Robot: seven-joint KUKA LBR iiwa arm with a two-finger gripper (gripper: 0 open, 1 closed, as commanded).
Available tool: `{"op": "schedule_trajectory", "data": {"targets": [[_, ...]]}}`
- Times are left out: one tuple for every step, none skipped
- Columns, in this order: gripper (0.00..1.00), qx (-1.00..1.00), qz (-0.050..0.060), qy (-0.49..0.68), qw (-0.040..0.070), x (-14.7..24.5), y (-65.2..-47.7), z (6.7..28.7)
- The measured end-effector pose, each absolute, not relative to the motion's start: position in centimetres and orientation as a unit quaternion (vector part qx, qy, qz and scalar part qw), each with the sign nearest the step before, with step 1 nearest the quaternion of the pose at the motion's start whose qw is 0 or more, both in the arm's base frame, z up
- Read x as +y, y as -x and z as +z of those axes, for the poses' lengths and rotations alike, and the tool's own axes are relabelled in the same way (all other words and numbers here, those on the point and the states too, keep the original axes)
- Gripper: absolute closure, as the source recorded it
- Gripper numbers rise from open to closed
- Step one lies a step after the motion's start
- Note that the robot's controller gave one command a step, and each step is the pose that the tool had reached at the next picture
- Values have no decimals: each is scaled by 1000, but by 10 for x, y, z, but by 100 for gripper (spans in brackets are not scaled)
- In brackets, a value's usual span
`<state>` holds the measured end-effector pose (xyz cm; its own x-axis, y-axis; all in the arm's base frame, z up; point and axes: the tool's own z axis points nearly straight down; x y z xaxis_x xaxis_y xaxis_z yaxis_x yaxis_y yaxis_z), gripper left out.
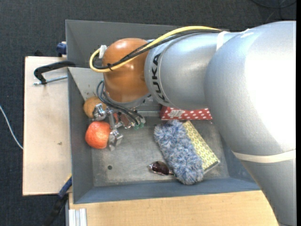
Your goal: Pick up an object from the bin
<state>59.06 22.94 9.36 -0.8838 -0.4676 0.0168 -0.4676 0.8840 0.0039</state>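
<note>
Red apple (pixel 96 135) lies by the left wall of the bin (pixel 127 161), hard against your claw (pixel 107 125), whose fingers stand wide, one above it, one at its right. Just above sits an orange fruit (pixel 90 107); further right you've got a fluffy blue cloth (pixel 178 149) and a red dotted box (pixel 186 113).

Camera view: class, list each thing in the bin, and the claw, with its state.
red apple: lying loose, not held.
claw: open, low beside the red apple.
orange fruit: partly hidden under the arm.
spotted red box: lying flat.
yellow pad: flat, partly covered.
blue woolly cloth: lying over the yellow pad.
</note>
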Motion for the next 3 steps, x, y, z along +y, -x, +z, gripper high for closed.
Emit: {"op": "schedule_trajectory", "data": {"targets": [[100, -971, -1, -241, 4, 230, -591, 114], [100, -971, -1, -241, -1, 231, -593, 137], [100, -971, -2, -240, -6, 231, -595, 153]]}}
